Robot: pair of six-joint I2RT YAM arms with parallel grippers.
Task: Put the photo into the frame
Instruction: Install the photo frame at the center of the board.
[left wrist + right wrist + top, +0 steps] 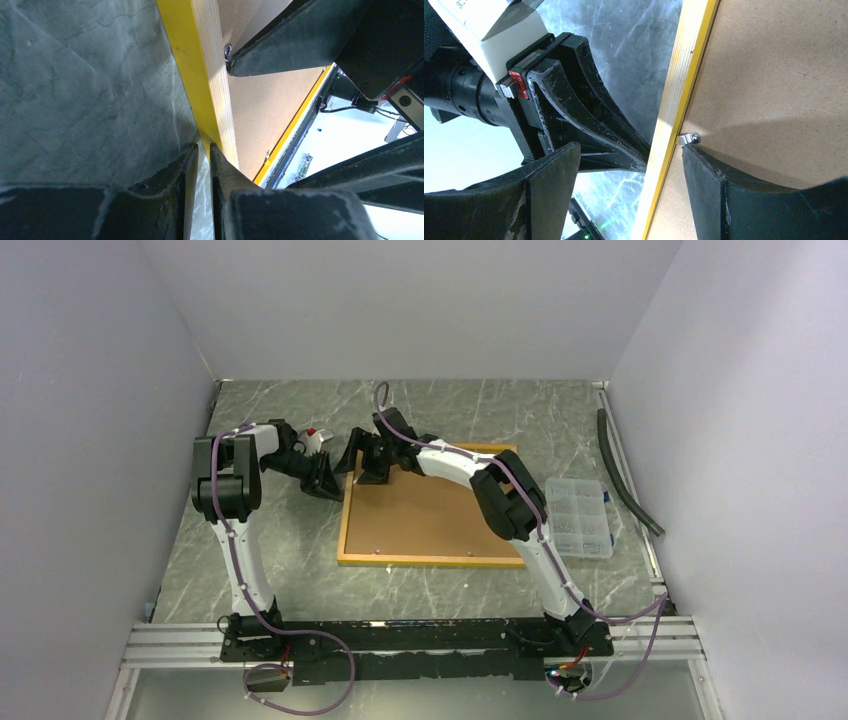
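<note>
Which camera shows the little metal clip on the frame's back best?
Right wrist: the clip sits sharp and mid-picture on the frame rail. The left wrist view catches it too, up near the top edge. The top view shows the frame, but the clip is too small to make out.

I see the frame [215,90] rear as pale grained wood, its edge glossy yellow — backing board [420,520] matt brown fibreboard, clip [691,138] shiny metal, worktop [300,580] smooth and marbled, left tool [204,150] scuffed matt black plastic.
</note>
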